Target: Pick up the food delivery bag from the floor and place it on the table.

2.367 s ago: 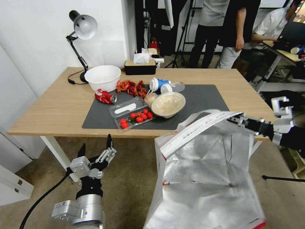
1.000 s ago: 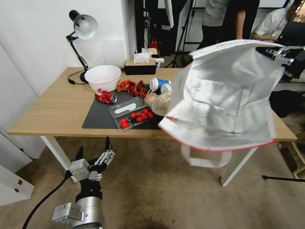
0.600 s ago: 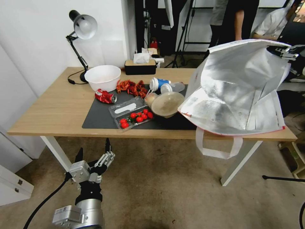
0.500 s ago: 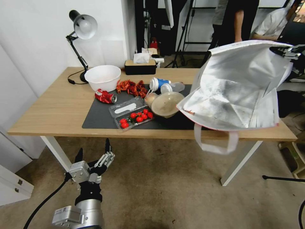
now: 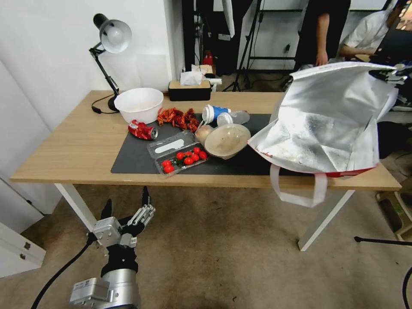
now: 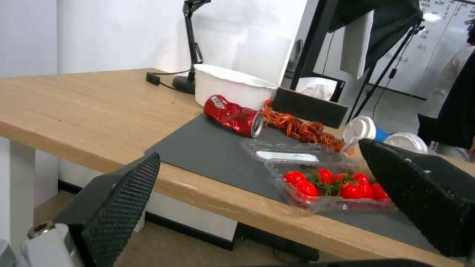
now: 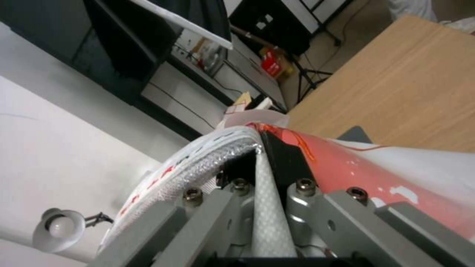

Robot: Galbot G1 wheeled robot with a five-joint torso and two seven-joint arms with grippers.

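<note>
The food delivery bag [image 5: 328, 124] hangs open over the right end of the table [image 5: 68, 146], its silver foil lining facing me and a white strap handle [image 5: 298, 195] dangling below the table's front edge. Whether its bottom touches the tabletop I cannot tell. My right gripper [image 5: 392, 77] is shut on the bag's upper rim at the far right; the right wrist view shows its fingers [image 7: 279, 163] clamped on the white-and-red rim [image 7: 198, 157]. My left gripper [image 5: 128, 206] hangs open low over the floor [image 5: 214, 257] in front of the table's left leg, holding nothing.
On the dark grey mat [image 5: 137, 156] lie a tomato box [image 5: 182, 159], a lidded bowl [image 5: 226, 140], a crushed red can [image 5: 143, 130], red scraps and cups. A white bowl [image 5: 138, 104], a desk lamp [image 5: 109, 38] and a tissue box [image 5: 189, 89] stand behind. People stand beyond the table.
The right gripper carried the bag up from the floor and rightward over the table's right end; in the last half second the bag sank slightly. The left arm stayed still.
</note>
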